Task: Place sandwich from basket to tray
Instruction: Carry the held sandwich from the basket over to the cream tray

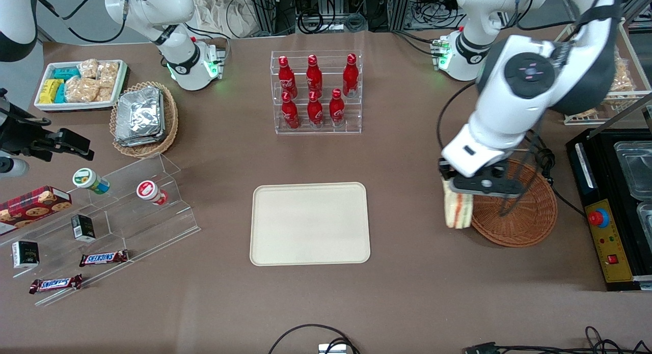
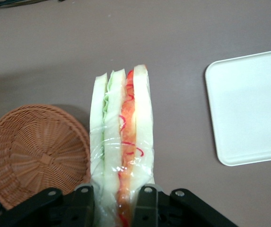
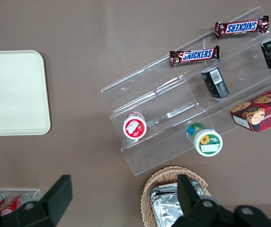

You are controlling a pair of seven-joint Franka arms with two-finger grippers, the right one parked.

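Observation:
The clear-wrapped sandwich (image 1: 457, 211) (image 2: 121, 151), white bread with green and red-orange filling, hangs in the air with my left gripper (image 1: 461, 188) (image 2: 115, 208) shut on its upper end. It hovers high above the table, past the rim of the reddish-brown wicker basket (image 1: 524, 214) (image 2: 36, 153), on the side toward the tray. Nothing lies in the basket. The cream rectangular tray (image 1: 309, 224) (image 2: 251, 109) (image 3: 12, 92) lies flat and bare at the table's middle, a short way from the sandwich toward the parked arm's end.
A clear rack of red bottles (image 1: 316, 91) stands farther from the front camera than the tray. A black machine with a red button (image 1: 608, 211) sits beside the basket at the working arm's end. Acrylic snack steps (image 1: 107, 216) and a tan basket of foil packets (image 1: 145, 117) lie toward the parked arm's end.

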